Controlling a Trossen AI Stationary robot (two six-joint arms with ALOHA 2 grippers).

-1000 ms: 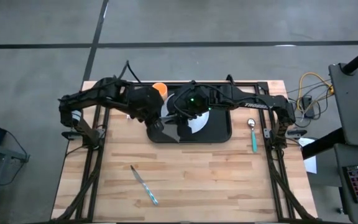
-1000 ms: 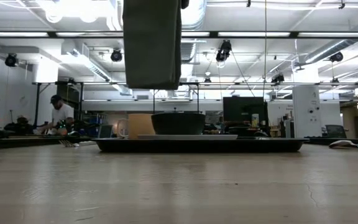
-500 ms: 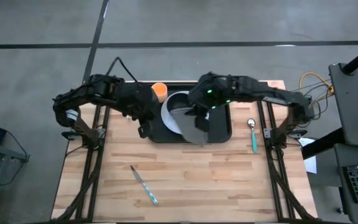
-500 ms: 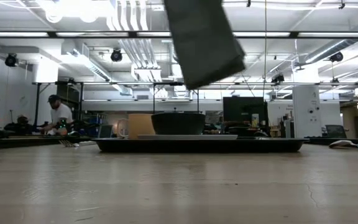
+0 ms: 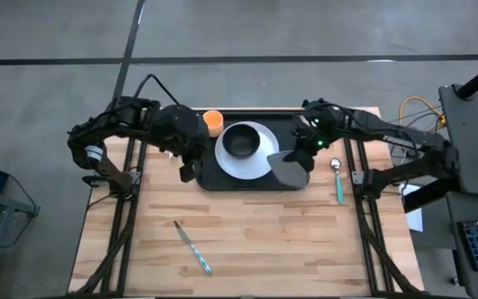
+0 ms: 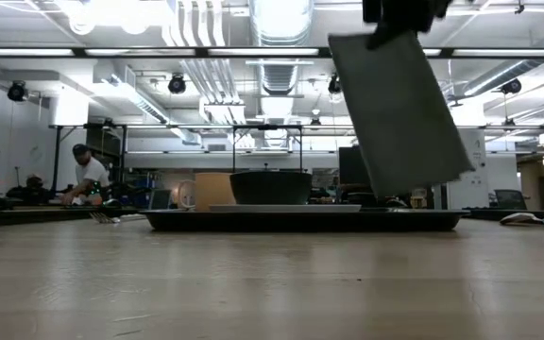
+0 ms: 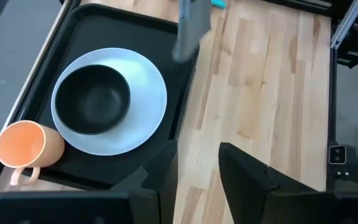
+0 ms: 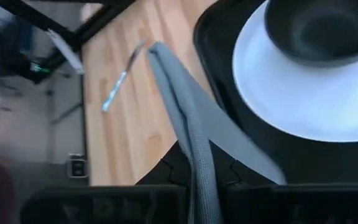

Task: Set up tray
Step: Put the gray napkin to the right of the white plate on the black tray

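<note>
tray (image 5: pixel 293 124): black, flat on desk (image 5: pixel 247 232) at middle of far edge
plate (image 5: pixel 256 159): white, on tray, left of tray centre
bowl (image 5: pixel 241 141): black, upright on plate
mug (image 5: pixel 213 122): orange, in tray's far-left corner, just beside plate
napkin (image 5: pixel 287 169): grey, folded, hanging tilted in the air over tray's near-right corner
right gripper (image 5: pixel 303 147): over right part of tray, fingers (image 8: pixel 173 163) clamped tight on napkin's top edge
left gripper (image 5: pixel 187 172): just off tray's left end, above bare desk; fingers (image 7: pixel 244 177) slightly apart, holding nothing
spoon (image 5: pixel 337 180): teal handle, on desk right of tray, near right edge
knife (image 5: pixel 192 247): teal handle, on desk toward near-left, well apart from tray
</note>
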